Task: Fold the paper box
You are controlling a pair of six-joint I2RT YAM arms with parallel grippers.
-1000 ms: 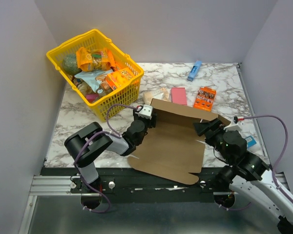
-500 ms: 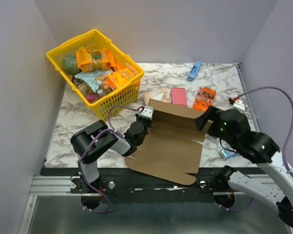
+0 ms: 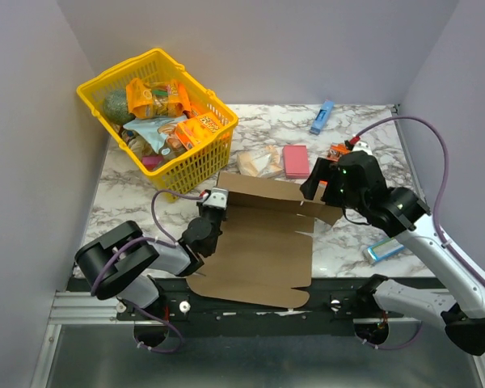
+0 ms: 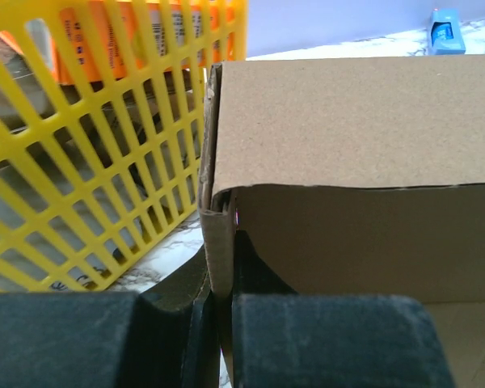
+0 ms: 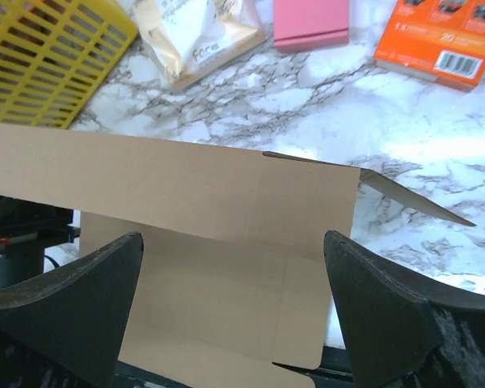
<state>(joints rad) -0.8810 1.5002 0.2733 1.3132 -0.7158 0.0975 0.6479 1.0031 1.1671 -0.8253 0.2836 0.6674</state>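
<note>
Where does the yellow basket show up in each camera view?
Top external: the yellow basket is at upper left.
Left wrist: it fills the left side.
Right wrist: only a part shows, in the top left corner.
Shared landmark: the paper box, its raised flap near the basket.

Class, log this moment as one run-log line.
left fingers: shut on box corner | right fingers: open, above rear flap | fold: unfinished
</note>
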